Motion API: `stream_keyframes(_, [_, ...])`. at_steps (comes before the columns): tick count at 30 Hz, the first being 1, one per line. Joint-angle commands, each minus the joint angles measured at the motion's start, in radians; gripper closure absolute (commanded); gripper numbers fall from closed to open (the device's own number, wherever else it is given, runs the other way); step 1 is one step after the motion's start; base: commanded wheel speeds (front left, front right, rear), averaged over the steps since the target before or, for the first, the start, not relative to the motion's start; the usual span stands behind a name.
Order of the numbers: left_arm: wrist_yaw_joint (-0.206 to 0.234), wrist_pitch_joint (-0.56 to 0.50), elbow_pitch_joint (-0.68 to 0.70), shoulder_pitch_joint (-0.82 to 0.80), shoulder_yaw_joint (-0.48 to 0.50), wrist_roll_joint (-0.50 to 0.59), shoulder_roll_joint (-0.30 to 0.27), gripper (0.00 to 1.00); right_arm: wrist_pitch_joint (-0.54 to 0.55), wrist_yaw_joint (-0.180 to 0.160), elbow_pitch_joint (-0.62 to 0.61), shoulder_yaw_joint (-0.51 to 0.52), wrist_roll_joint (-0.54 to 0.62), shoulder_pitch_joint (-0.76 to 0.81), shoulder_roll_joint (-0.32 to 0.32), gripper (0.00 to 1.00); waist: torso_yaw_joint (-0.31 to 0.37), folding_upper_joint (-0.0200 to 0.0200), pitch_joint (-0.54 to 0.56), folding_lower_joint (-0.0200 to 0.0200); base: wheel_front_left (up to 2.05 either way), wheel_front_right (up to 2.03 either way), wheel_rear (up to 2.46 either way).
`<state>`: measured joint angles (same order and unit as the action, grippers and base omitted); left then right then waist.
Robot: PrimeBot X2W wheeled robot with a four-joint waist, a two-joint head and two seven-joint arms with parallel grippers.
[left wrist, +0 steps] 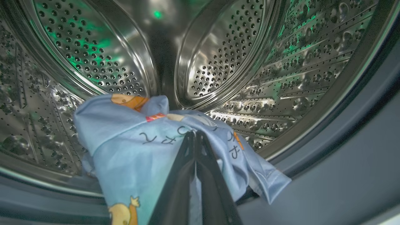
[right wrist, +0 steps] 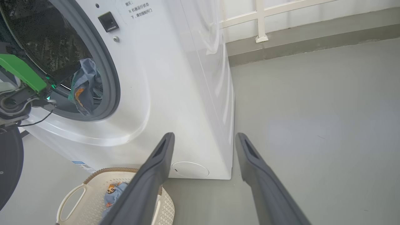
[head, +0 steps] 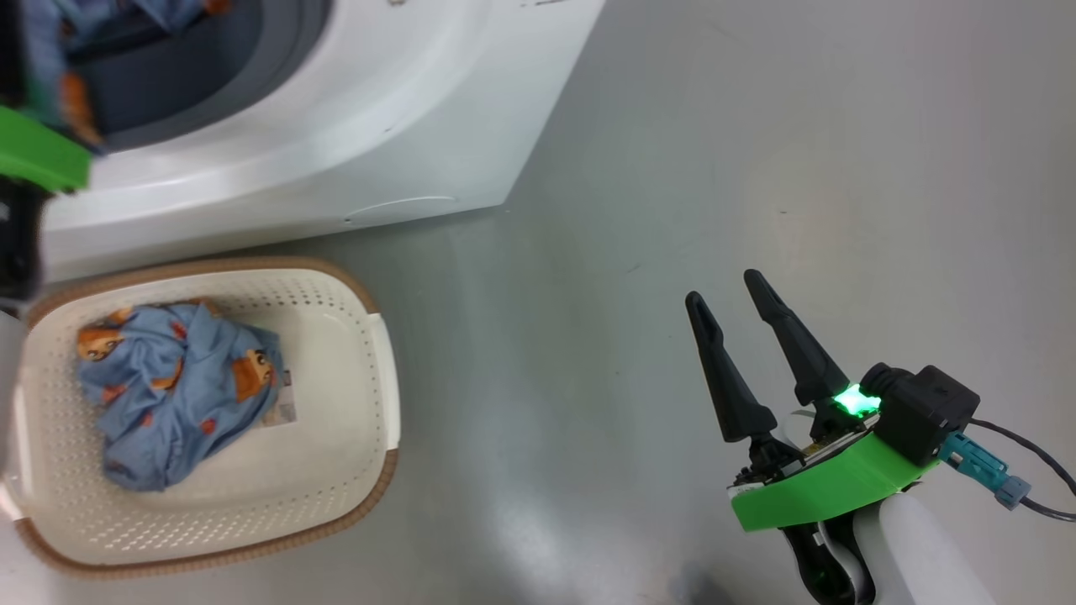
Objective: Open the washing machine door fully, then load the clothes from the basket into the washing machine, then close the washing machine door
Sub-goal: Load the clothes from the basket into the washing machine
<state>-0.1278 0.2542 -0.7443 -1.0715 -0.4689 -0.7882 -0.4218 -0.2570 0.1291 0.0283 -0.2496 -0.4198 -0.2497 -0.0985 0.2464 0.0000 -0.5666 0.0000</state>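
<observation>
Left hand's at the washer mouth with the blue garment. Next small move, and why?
Probably ease the left hand a little deeper into the drum before opening. It is shut on the blue garment at the mouth, and a corner of cloth drapes over the grey gasket, so releasing here could leave it hanging out.

Head view was evenly bright, light diffuse; soft glare patch on floor (head: 530, 512). Green bracket (head: 38, 155) at left edge was blurred. Drum (left wrist: 93, 47) was dim, steel carried green-tinted reflections and white highlights. Wrist views bowed at edges; near fingers (right wrist: 143, 187) soft.
</observation>
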Motion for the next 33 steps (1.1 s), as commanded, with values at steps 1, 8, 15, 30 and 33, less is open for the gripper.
stream_keyframes(1, [-0.003, 0.008, 0.012, -0.033, 0.021, -0.006, -0.052, 1.00, -0.005, 0.002, -0.020, -0.026, -0.010, 0.012, 0.001, 0.00, 0.015, 0.0000, -0.001, 0.0000, 0.00, 0.00, 0.00])
stream_keyframes(8, [-0.003, 0.008, -0.022, -0.115, 0.019, 0.013, -0.094, 1.00, -0.005, 0.002, -0.021, -0.051, -0.014, 0.011, 0.008, 0.00, 0.056, 0.0000, -0.010, 0.0000, 0.00, 0.00, 0.00])
stream_keyframes(15, [-0.003, 0.008, -0.002, -0.140, 0.071, 0.083, -0.117, 0.96, -0.005, 0.002, -0.025, -0.070, -0.015, 0.005, 0.017, 0.00, 0.087, 0.0000, -0.027, 0.0000, 0.00, 0.00, 0.00])
stream_keyframes(30, [-0.003, 0.008, -0.099, -0.139, 0.057, 0.113, -0.102, 0.00, -0.005, 0.002, -0.018, -0.073, -0.014, -0.003, 0.026, 0.00, 0.078, 0.0000, -0.025, 0.0000, 0.00, 0.00, 0.00])
stream_keyframes(33, [-0.003, 0.008, -0.092, -0.126, 0.054, 0.111, -0.091, 0.00, -0.005, 0.002, -0.017, -0.069, -0.013, -0.005, 0.027, 0.00, 0.066, 0.0000, -0.019, 0.0000, 0.00, 0.00, 0.00])
